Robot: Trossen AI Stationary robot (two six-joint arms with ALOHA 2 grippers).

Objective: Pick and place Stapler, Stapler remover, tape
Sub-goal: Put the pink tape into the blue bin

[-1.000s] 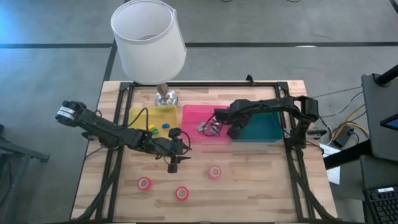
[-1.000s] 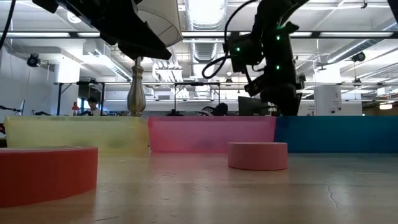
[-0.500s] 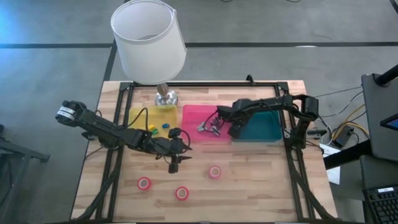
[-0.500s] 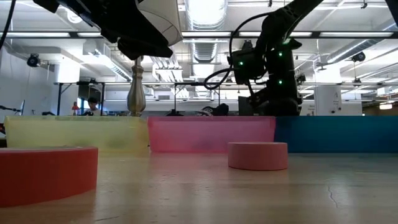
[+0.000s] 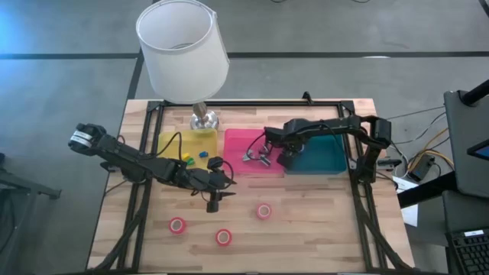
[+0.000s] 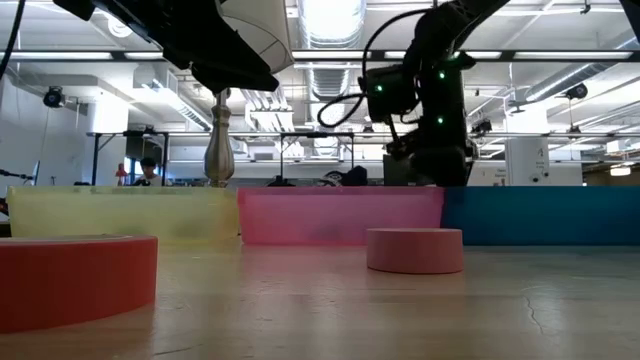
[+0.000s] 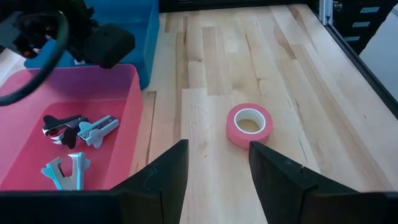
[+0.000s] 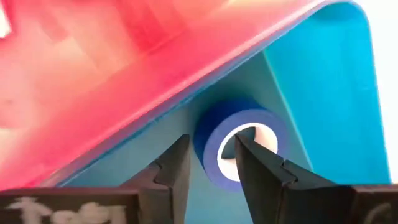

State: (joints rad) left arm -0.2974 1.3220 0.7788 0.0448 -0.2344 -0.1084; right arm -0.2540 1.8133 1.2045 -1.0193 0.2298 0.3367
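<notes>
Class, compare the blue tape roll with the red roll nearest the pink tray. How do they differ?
Colour: the blue roll is blue; the red roll is red. Place: the blue roll sits in the blue tray beside the right gripper; the red roll lies on the table before the left gripper. Both are rings with pale cores.

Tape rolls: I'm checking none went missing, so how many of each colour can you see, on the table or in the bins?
Red tape rolls: 3, all on the bare wood in front of the bins.
Blue tape rolls: 1, inside the blue bin, between the right gripper fingers.
Total: 4 rolls.
</notes>
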